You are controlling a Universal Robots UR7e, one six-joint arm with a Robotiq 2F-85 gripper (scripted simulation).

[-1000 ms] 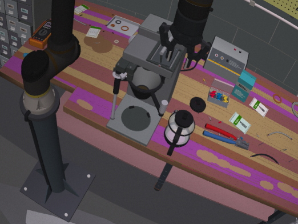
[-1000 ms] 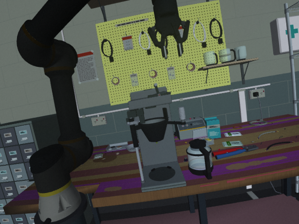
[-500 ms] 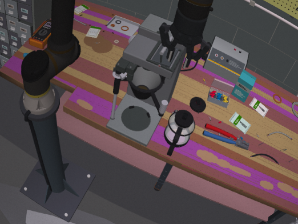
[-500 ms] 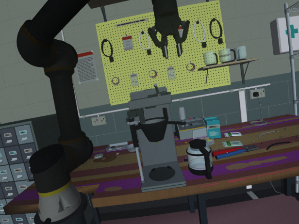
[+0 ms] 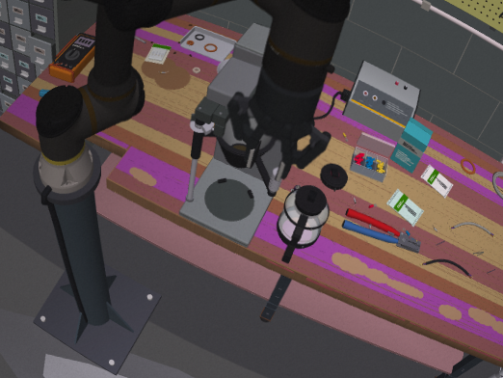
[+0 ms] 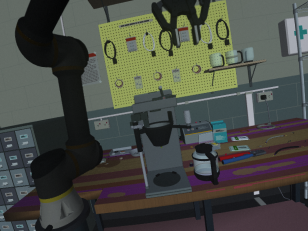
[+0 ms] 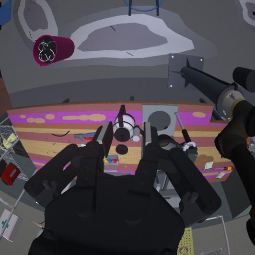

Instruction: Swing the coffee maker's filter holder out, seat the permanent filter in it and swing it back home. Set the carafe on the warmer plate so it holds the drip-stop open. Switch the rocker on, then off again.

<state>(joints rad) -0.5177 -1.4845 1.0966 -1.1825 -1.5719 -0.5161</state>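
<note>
The grey coffee maker [image 6: 160,140] stands on the bench well below my gripper [image 6: 186,40], which hangs high in front of the pegboard. Its black cone-shaped filter holder [image 6: 159,133] sits under the brew head, with a white-tipped handle [image 6: 187,117] sticking out to the right. The round warmer plate [image 5: 229,199] on its base is bare. The glass carafe [image 6: 205,162] with a black lid and handle stands on the bench right of the base. A black round permanent filter [image 5: 334,176] lies on the bench behind the carafe. My gripper is open and holds nothing.
Behind the machine are a yellow pegboard [image 6: 165,50] with hung cables and a shelf of mugs [image 6: 231,58]. A grey power box [image 5: 383,99], a teal box [image 5: 411,144], a parts tray [image 5: 370,161] and pliers [image 5: 380,226] lie right of the carafe. My arm's pedestal [image 5: 79,231] stands left.
</note>
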